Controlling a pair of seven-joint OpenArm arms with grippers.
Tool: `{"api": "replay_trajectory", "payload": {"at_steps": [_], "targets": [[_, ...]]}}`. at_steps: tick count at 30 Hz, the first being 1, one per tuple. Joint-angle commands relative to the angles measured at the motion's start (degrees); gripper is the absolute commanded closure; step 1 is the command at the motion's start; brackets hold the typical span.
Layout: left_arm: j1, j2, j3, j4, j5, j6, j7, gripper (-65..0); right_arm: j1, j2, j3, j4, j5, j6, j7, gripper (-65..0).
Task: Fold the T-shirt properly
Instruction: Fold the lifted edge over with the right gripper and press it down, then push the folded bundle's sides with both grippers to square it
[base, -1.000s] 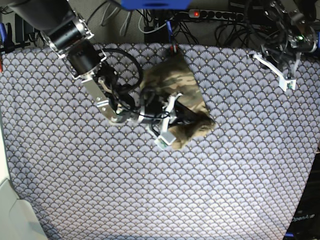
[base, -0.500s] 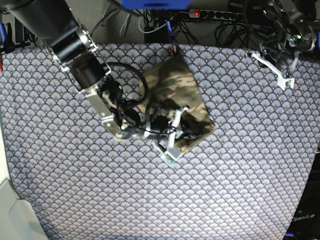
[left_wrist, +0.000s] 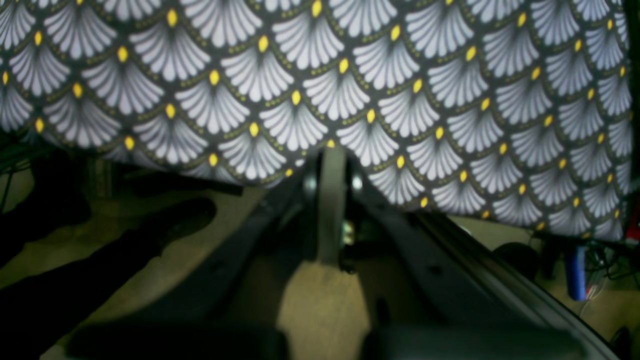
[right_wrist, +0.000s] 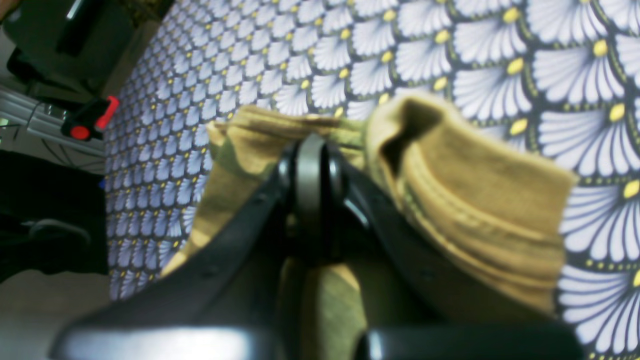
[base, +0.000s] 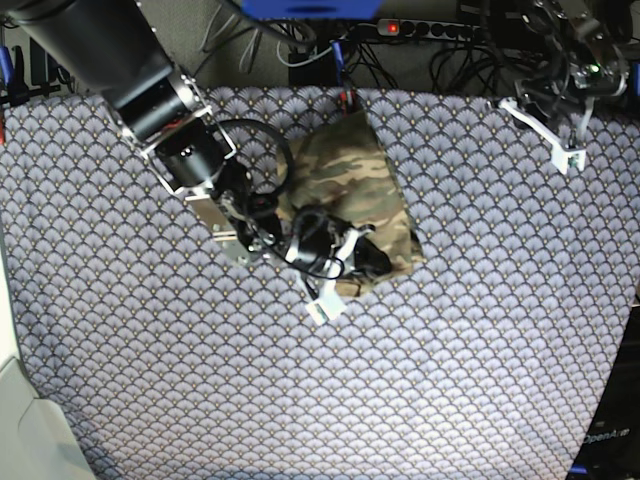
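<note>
Left wrist view: left claw (left_wrist: 331, 200) pinched to nothing, empty, hanging over the far edge of the purple scallop tablecloth (left_wrist: 450, 100); floor and cables below, no shirt here. Right wrist view: right claw (right_wrist: 311, 170) clamped tight, pressed into the T-shirt (right_wrist: 480, 210); whether cloth is actually pinched is hard to tell, a folded hem bulges just beside it. Base view: T-shirt (base: 350, 175) is a compact folded bundle near the bench's far middle, right claw (base: 335, 285) on its near corner, left claw (base: 560, 150) well apart at the far corner. Judged nearly done; likely only flattening and squaring the near edge, then release. Power strip (base: 430, 28) and cables behind bench; nothing blocks.
</note>
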Motion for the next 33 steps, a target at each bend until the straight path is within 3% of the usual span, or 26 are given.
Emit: {"api": "replay_trajectory", "payload": {"at_steps": [1,3,8,13,17,21,27,33], "targets": [[-0.1,-0.4,0.0,1.1,-0.5,-0.2,-0.5,-0.9,1.7,0.0,0.2,1.5,0.5,0.8,0.5,0.0],[-0.2,-0.3,0.0,1.2,-0.6,-0.2,-0.5,-0.9,1.2,2.8,0.3,6.0,0.8,0.8,-0.1,0.0],[-1.5,-0.4,2.2,1.2,-5.2,0.1,-0.4,-0.9,-1.4,8.6,2.4,22.2,0.9,0.8,-7.9,0.0],[-6.0,0.0,5.5,0.6,-7.0,0.5,-0.1,-0.9,-9.8,13.5,12.5,35.5,0.7,0.8,-16.9,0.0],[-10.5,0.9,8.3,-1.5,-6.3,0.5,-0.5,-0.9,-18.0,16.5,19.6,39.9,0.6,0.8,-18.7,0.0],[-17.5,2.1,10.9,-9.6,-1.3,0.5,-0.6,-0.9,-24.6,18.9,23.4,39.9,0.6,0.8,-18.2,0.0],[-23.7,3.8,14.5,-20.1,5.1,0.5,-8.7,-0.9,-31.1,19.8,26.7,40.1,0.6,0.8,-18.1,0.0],[-28.3,4.1,19.4,-32.8,5.7,0.5,-15.8,-0.9,-34.6,19.4,27.1,40.1,0.6,0.8,-18.1,0.0]]}}
